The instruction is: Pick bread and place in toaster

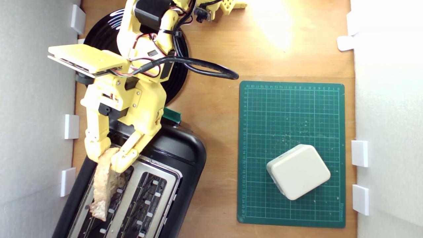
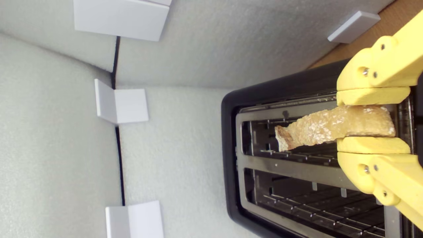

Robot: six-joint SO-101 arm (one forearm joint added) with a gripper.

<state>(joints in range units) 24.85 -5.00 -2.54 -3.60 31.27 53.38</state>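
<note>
My yellow gripper (image 1: 107,158) is shut on the bread (image 1: 104,185), a thin tan half-slice with a brown crust, held edge-on over the black toaster (image 1: 185,155). In the exterior view the bread hangs above the slot nearer that view's left. In the wrist view the bread (image 2: 330,127) is pinched between the two yellow fingertips (image 2: 373,96) and points along one open slot of the silver top plate (image 2: 290,167). Whether its lower edge is inside the slot I cannot tell. The toaster's teal lever (image 1: 172,115) peeks out beside the gripper body.
A round black plate (image 1: 105,29) lies under the arm at the back. A green cutting mat (image 1: 290,112) with a cream-white rounded block (image 1: 298,172) sits at the exterior view's right. White foam walls with white brackets (image 1: 71,126) close both sides, near the toaster.
</note>
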